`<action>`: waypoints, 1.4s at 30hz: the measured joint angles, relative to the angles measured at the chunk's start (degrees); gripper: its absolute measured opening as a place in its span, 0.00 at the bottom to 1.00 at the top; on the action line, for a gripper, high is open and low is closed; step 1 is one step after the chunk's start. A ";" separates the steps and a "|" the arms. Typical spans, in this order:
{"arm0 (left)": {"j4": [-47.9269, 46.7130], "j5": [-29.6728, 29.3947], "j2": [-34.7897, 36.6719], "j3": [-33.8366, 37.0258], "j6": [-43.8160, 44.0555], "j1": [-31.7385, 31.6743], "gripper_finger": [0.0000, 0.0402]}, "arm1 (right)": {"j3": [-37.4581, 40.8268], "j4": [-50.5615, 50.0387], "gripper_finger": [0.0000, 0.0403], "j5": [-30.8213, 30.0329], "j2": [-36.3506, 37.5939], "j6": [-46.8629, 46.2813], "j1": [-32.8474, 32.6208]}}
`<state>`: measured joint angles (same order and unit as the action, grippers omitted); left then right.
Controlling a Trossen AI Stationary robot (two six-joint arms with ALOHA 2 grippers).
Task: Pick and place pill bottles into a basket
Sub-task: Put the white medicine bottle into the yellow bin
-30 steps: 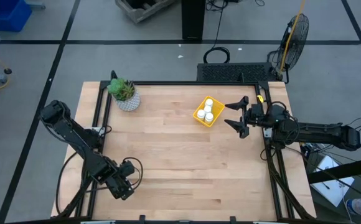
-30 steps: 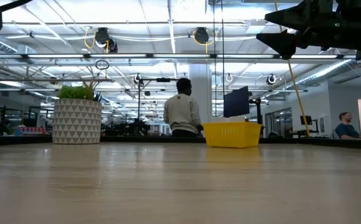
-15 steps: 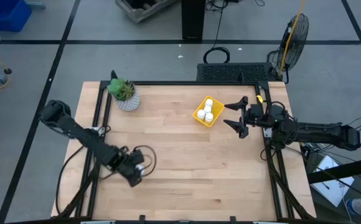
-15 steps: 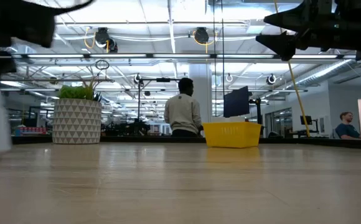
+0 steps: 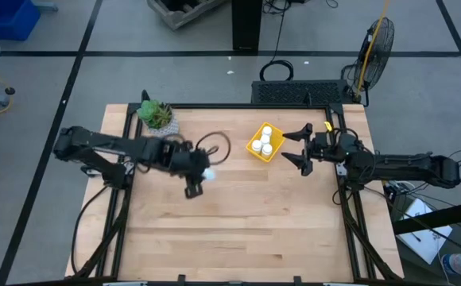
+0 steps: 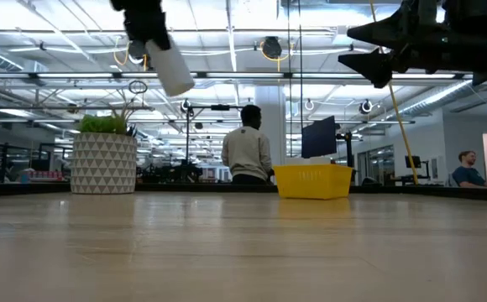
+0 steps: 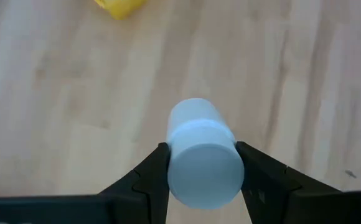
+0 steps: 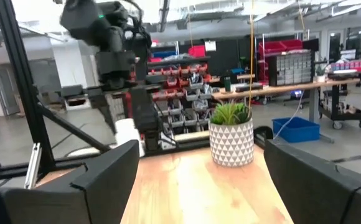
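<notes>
My left gripper (image 5: 201, 173) is shut on a white pill bottle (image 5: 207, 173) high above the table's middle, left of the yellow basket (image 5: 265, 141). In the low view the bottle (image 6: 170, 67) hangs slanted below the gripper (image 6: 147, 29). The basket rests on the table at the far right and holds four white bottles (image 5: 265, 140). My right gripper (image 5: 292, 148) is open and empty, raised just right of the basket, its fingers pointing toward it. My left gripper pinches the bottle's round sides (image 7: 169, 163) between its two fingers (image 7: 152, 177), at the end nearer the wrist. The fingers come from above, slanting down. The bottle is lifted clear of the table and tilted, its free end (image 6: 179, 82) lowest.
A white patterned pot with a green plant (image 5: 160, 121) stands at the table's far left. Black rails (image 5: 127, 151) run along the table's left, right and far edges. People (image 6: 246, 151) are in the room beyond the table. Bare wood (image 5: 238, 214) lies across the near half.
My left gripper has gone from the table's near left corner toward the far edge and the right, rising high. The pill bottle, low beside the table half a second ago, is now carried well clear of it and tilted. My right gripper has shifted slightly toward the basket.
</notes>
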<state>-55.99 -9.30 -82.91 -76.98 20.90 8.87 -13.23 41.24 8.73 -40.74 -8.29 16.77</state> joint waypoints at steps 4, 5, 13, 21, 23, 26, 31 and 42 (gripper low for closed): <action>-5.67 -0.19 -4.94 -9.03 -6.40 -4.13 0.40 | -0.09 4.18 0.83 -1.22 -2.73 0.00 -0.01; -7.69 -0.18 -6.78 -11.31 -7.86 -5.02 0.40 | -0.42 4.29 0.83 -1.47 -3.50 0.06 0.01; -16.04 1.82 -21.40 -27.97 -19.55 -9.28 0.40 | -3.86 4.64 0.83 -3.30 -9.85 0.63 -0.23; -16.69 0.31 -23.46 -38.94 -24.75 -11.08 0.40 | -7.07 9.24 0.83 -9.03 -17.65 3.41 -4.61; -17.24 0.21 -23.46 -41.12 -24.87 -11.43 0.40 | -7.71 10.93 0.83 -9.03 -19.88 3.30 -5.60; -17.22 0.22 -23.44 -42.60 -25.49 -11.74 0.40 | -8.80 13.78 0.83 -9.07 -23.48 3.09 -7.05; -18.22 0.27 -23.48 -42.62 -25.26 -12.44 0.40 | -12.03 15.93 0.83 -9.11 -29.71 3.02 -9.59; -18.49 3.97 -24.01 -42.60 -24.73 -12.49 0.40 | -19.05 15.95 0.83 -8.98 -38.85 3.10 -12.40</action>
<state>-74.48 -5.33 -106.92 -119.58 -3.84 -3.62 -32.28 57.19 -0.24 -79.60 -5.19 4.37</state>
